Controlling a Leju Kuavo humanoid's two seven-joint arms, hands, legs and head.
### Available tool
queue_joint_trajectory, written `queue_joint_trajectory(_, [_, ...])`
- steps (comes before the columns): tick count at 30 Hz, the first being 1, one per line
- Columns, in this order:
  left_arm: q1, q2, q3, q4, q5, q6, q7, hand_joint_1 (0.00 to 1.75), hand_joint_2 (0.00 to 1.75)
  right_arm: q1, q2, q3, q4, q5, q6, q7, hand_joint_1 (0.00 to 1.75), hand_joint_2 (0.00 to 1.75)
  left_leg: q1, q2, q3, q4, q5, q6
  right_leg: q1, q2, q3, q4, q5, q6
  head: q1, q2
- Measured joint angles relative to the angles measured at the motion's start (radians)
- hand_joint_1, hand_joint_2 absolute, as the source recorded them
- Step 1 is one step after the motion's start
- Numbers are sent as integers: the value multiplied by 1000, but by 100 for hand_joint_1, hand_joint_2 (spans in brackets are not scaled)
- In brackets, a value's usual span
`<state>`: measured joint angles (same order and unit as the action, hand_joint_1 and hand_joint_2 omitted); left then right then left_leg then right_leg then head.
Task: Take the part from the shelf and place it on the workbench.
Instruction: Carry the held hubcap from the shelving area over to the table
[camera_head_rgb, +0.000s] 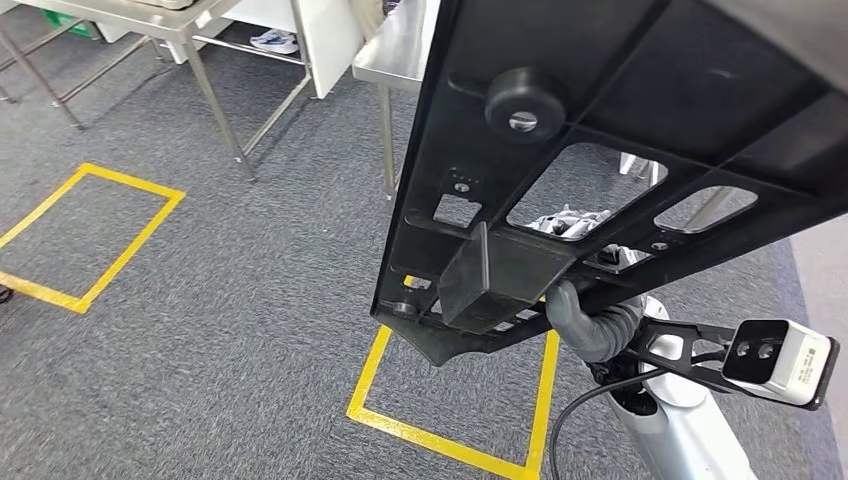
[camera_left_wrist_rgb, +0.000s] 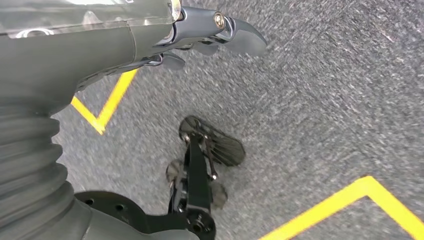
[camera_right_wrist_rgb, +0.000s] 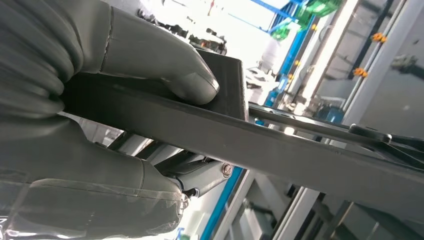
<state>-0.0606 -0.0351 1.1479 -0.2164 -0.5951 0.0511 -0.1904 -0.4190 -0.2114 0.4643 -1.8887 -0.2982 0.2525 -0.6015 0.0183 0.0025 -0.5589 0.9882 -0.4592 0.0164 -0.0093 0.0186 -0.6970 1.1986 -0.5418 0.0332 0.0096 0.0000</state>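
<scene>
A large flat black plastic part (camera_head_rgb: 610, 110) with cut-outs and a round knob is held up high in front of me, tilted, covering the right half of the head view. My right hand (camera_head_rgb: 590, 320) grips its lower edge from beneath, the grey thumb (camera_right_wrist_rgb: 165, 70) pressed on one face of the black part (camera_right_wrist_rgb: 300, 150) and the darker fingers (camera_right_wrist_rgb: 205, 175) under it. My left hand (camera_left_wrist_rgb: 200, 35) hangs over the grey carpet with its fingers loosely apart and nothing in them.
Steel-legged tables (camera_head_rgb: 215, 30) stand at the back on grey carpet. Yellow tape squares mark the floor at the left (camera_head_rgb: 90, 235) and just below the part (camera_head_rgb: 455, 420). A steel bench corner (camera_head_rgb: 395, 50) sits behind the part.
</scene>
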Motion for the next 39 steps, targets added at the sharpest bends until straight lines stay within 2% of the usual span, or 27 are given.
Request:
queue_joint_trajectory(1, [1, 0, 0, 0, 0, 0, 0, 0, 175, 2, 0, 0, 2, 0, 0, 0, 175, 175, 0, 11, 0, 0, -1, 0, -3, -6, -31, 62, -22, 4, 0, 0])
queue_joint_trajectory(2, [2, 0, 0, 0, -1, 1, 2, 0, 175, 3, 0, 0, 3, 0, 0, 0, 175, 175, 0, 22, 0, 1, -2, -1, -5, -9, -47, 96, -27, 7, 0, 0])
queue_joint_trajectory(3, [2, -1, 0, 0, -3, 3, 5, 0, 175, 5, -1, 0, 5, 0, 1, 0, 175, 175, 0, 33, 1, 1, -4, -2, -7, -12, -43, 87, -12, 8, 0, 0])
queue_joint_trajectory(4, [2, -1, 0, 0, -5, 6, 8, 0, 175, 5, -1, 0, 6, 0, 1, 0, 175, 175, 0, 43, 3, 1, -6, -4, -9, -19, -16, 35, 19, 9, 0, 0])
queue_joint_trajectory(6, [1, -3, 0, 0, -9, 10, 14, 0, 175, 5, -3, 0, 6, 0, 2, 0, 175, 175, -3, 60, 10, 3, -13, -13, -5, -58, 64, -115, 80, 3, 0, 0])
queue_joint_trajectory(7, [0, -3, 0, 0, -10, 12, 16, 0, 175, 5, -4, -1, 6, 0, 2, 0, 175, 175, -6, 67, 13, 4, -16, -18, -2, -72, 91, -167, 96, -3, -1, 0])
queue_joint_trajectory(9, [0, -3, 0, 0, -10, 13, 18, 0, 175, 5, -5, -1, 6, -1, 3, -1, 175, 175, -11, 75, 16, 6, -21, -26, 4, -82, 104, -197, 99, -13, -2, 0])
queue_joint_trajectory(12, [-1, -3, 0, 0, -10, 13, 18, 0, 175, 5, -5, -1, 6, -1, 3, -1, 175, 175, -11, 80, 17, 6, -21, -28, 4, -75, 102, -196, 99, -16, -3, 0])
queue_joint_trajectory(13, [-1, -3, 0, 0, -10, 13, 18, 0, 175, 5, -5, -1, 6, -2, 4, -1, 175, 175, -10, 85, 18, 5, -22, -31, 6, -70, 101, -196, 98, -19, -3, 0])
queue_joint_trajectory(14, [-2, -3, 0, 0, -10, 13, 17, 0, 175, 3, -7, -3, 6, -4, 9, -2, 175, 175, -8, 77, 16, 19, -34, -37, 4, -59, 104, -199, 100, -26, -4, 0])
queue_joint_trajectory(16, [-3, -4, 0, 0, -8, 14, 16, 0, 175, -2, -10, -6, 8, -11, 19, -3, 175, 175, -3, 46, -18, 107, -89, -50, 1, -32, 109, -207, 104, -42, -8, 0])
queue_joint_trajectory(17, [-3, -5, 0, 0, -6, 14, 15, 0, 175, -5, -11, -7, 10, -15, 25, -3, 175, 175, -1, 24, -53, 183, -127, -54, -1, -18, 112, -211, 106, -48, -11, 0])
queue_joint_trajectory(18, [-2, -5, 0, 0, -5, 15, 15, 0, 175, -7, -11, -7, 12, -16, 27, -1, 175, 175, -1, 14, -89, 253, -152, -55, 1, -8, 112, -210, 106, -50, -13, 0])
queue_joint_trajectory(19, [0, -5, 0, 0, -4, 15, 15, 0, 175, -7, -11, -7, 14, -17, 27, 1, 175, 175, -1, 9, -116, 300, -160, -55, 2, 1, 112, -209, 105, -52, -13, 0])
queue_joint_trajectory(20, [1, -5, 0, 0, -3, 14, 14, 0, 175, -7, -10, -6, 16, -15, 25, 3, 175, 175, -1, 7, -124, 305, -146, -53, 4, 10, 113, -207, 104, -53, -13, 0])
queue_joint_trajectory(21, [1, -5, 0, 0, -5, 12, 13, 0, 175, -7, -10, -5, 17, -10, 20, 4, 175, 175, -2, 7, -112, 266, -112, -49, 6, 17, 115, -205, 102, -53, -14, 0])
queue_joint_trajectory(23, [0, -4, 0, 0, -8, 5, 8, 0, 175, -7, -10, -2, 18, 5, 7, 1, 175, 175, -4, 0, -55, 124, -34, -37, 10, 28, 119, -202, 98, -51, -13, 0])
queue_joint_trajectory(24, [-1, -3, 0, 0, -11, 1, 6, 0, 175, -6, -9, -1, 18, 14, 3, -3, 175, 175, -6, -3, -31, 66, -12, -31, 12, 32, 119, -201, 96, -48, -13, 0])
queue_joint_trajectory(26, [-3, -1, 0, 0, -14, -4, 4, 0, 175, -4, -6, 1, 18, 29, -1, -12, 175, 175, -11, -9, -14, 20, -5, -22, 13, 36, 117, -200, 95, -38, -13, 0])
queue_joint_trajectory(29, [-3, -2, 0, 0, -22, -9, 0, 0, 175, -1, -2, 1, 17, 40, -1, -19, 175, 175, -8, -5, -8, 7, 1, -7, 9, 28, 113, -189, 84, -21, -12, 0])
queue_joint_trajectory(31, [-3, -2, 0, 0, -28, -14, -3, 0, 175, -1, 0, 1, 17, 44, -1, -22, 175, 175, -4, 0, -3, -2, 6, 2, 7, 9, 79, -113, 38, -11, -8, 0])
queue_joint_trajectory(33, [-2, -2, 0, 0, -33, -17, -4, 0, 175, 2, 5, 1, 17, 47, -1, -23, 175, 175, -5, 4, -3, -2, 5, 6, 1, -3, 12, 22, -23, -3, -5, 0])
queue_joint_trajectory(34, [-1, -2, 0, 0, -36, -18, -4, 0, 175, 4, 7, 0, 17, 50, -1, -23, 175, 175, -5, 5, -3, -1, 4, 5, -2, -6, -14, 71, -36, 1, -5, 0])
queue_joint_trajectory(35, [-1, -2, 0, 0, -39, -18, -4, 0, 175, 6, 9, 0, 17, 53, -1, -23, 175, 175, -5, 6, -2, 0, 2, 5, -6, -7, -24, 86, -30, 4, -5, 0])
queue_joint_trajectory(36, [-1, -2, 0, 0, -40, -18, -4, 0, 175, 6, 11, 0, 17, 55, -1, -23, 175, 175, -5, 7, -1, 2, 0, 3, -9, -9, -12, 58, -4, 6, -5, 0])
queue_joint_trajectory(38, [-1, -2, 0, 0, -42, -19, -4, 0, 175, 3, 13, 0, 16, 58, -2, -18, 175, 175, -5, 7, 4, 5, -6, -4, -12, -21, 53, -79, 65, 4, -5, 0])
queue_joint_trajectory(39, [-2, -2, 0, 0, -42, -19, -3, 0, 175, 0, 15, -1, 14, 58, -2, -15, 175, 175, -7, 8, 5, 8, -10, -9, -11, -26, 81, -140, 87, 0, -5, 0])
